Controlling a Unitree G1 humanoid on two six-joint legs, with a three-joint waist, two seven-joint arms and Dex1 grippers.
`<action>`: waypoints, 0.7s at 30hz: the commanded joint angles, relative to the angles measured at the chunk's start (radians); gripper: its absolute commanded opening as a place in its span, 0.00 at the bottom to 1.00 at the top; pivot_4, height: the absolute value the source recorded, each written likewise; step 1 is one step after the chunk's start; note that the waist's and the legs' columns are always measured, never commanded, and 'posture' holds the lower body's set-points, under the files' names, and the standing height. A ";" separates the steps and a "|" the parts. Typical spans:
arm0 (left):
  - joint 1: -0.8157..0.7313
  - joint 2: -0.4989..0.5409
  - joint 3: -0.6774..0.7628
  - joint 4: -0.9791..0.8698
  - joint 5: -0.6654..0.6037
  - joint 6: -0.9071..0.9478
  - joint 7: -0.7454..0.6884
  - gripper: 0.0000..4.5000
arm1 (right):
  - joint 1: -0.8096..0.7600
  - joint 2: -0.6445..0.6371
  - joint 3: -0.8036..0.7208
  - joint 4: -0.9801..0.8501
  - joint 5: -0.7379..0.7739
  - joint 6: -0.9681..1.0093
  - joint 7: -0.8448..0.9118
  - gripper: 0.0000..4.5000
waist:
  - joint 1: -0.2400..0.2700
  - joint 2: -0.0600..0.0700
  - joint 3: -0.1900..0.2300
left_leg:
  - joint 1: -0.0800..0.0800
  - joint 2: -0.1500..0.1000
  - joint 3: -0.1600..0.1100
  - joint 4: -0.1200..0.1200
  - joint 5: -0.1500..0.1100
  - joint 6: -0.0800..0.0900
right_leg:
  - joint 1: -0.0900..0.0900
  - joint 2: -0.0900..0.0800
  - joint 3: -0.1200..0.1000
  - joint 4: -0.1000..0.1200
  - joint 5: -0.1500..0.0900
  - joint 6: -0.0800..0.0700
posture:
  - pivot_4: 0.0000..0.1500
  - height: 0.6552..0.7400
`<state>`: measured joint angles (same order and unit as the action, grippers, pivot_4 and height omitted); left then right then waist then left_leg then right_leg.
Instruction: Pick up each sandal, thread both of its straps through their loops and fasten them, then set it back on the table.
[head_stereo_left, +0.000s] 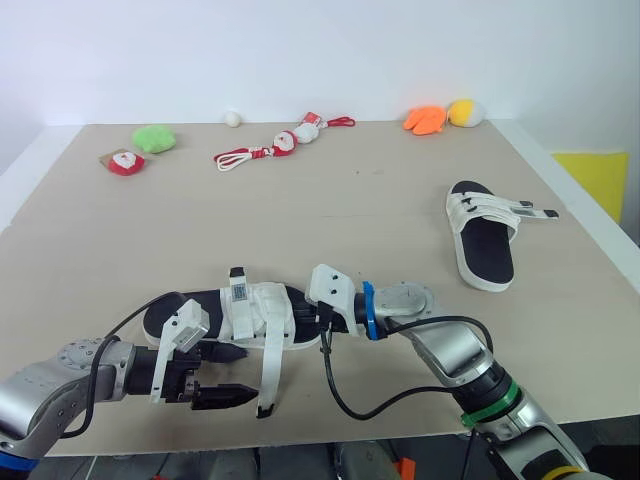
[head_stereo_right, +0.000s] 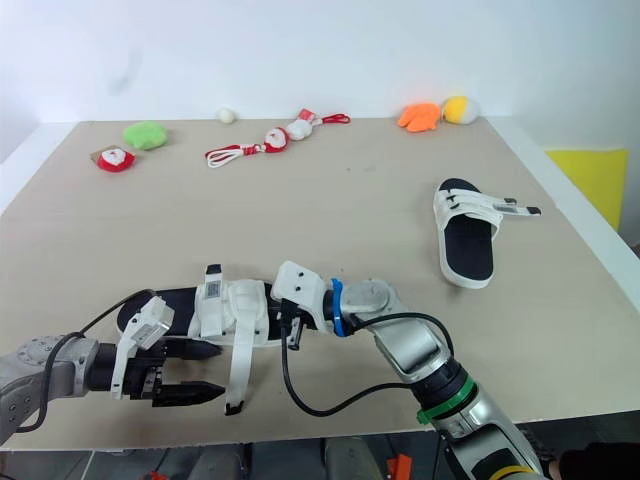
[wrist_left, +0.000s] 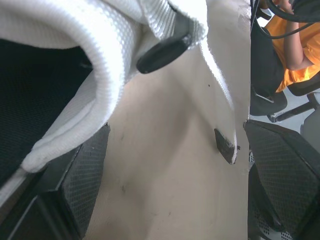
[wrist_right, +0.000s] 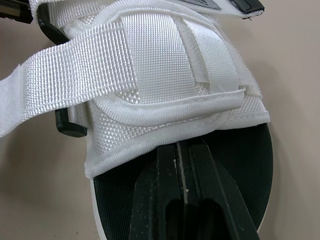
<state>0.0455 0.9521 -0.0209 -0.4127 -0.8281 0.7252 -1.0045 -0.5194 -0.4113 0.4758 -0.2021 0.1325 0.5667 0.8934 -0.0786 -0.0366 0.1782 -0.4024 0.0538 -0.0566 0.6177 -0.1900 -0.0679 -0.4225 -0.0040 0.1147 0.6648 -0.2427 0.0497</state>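
Lying flat near the front edge of the tabletop (head_stereo_left: 350, 220), the near sandal (head_stereo_left: 250, 315) has a black footbed, a pale sole rim and a broad white woven upper crossed by two webbing straps. One loose strap (head_stereo_left: 270, 370) trails off the upper towards the tabletop's front edge and ends in a small dark tip. A black plastic loop shows at the side of the upper in the right wrist view.

The left end effector (head_stereo_left: 245, 373) is released, its two fingers spread wide just beside the sandal's left end, with the strap's dark tip just beyond their ends. The right end effector (wrist_right: 183, 147) is clenched, its fingers pressed together with nothing visible between them, lying on the footbed at the edge of the upper.

The second sandal (head_stereo_left: 485, 235) rests well apart on the right side, its strap ends sticking outward.
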 joint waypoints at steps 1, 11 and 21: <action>0.025 -0.002 0.021 -0.072 -0.057 0.051 -0.016 0.99 | 0.021 -0.009 0.034 0.032 -0.025 0.026 0.002 0.00 | 0.000 0.000 0.000 | 0.000 0.000 0.000 0.000 0.000 0.000 | 0.000 0.000 0.000 0.000 0.000 0.000 | 1.00 1.00; -0.008 -0.118 -0.038 -0.168 -0.103 0.147 0.121 0.99 | 0.020 -0.001 0.034 0.031 -0.025 0.030 -0.002 0.00 | -0.001 -0.001 0.000 | -0.001 0.000 0.000 -0.001 -0.001 -0.001 | 0.000 0.001 0.000 0.000 0.000 0.000 | 1.00 1.00; -0.018 -0.124 -0.047 -0.158 -0.052 0.126 0.113 0.10 | 0.028 -0.002 0.032 0.023 -0.025 0.034 -0.009 0.00 | -0.002 -0.001 0.000 | -0.001 0.000 0.000 -0.001 -0.001 -0.001 | 0.000 0.001 0.000 0.000 0.000 0.000 | 1.00 1.00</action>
<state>0.0317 0.8353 -0.0729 -0.5446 -0.8841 0.8695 -0.8807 -0.5164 -0.4078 0.4760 -0.2055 0.1327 0.5689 0.8916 -0.0803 -0.0371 0.1782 -0.4031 0.0541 -0.0568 0.6171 -0.1910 -0.0691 -0.4230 -0.0032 0.1149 0.6648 -0.2427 0.0500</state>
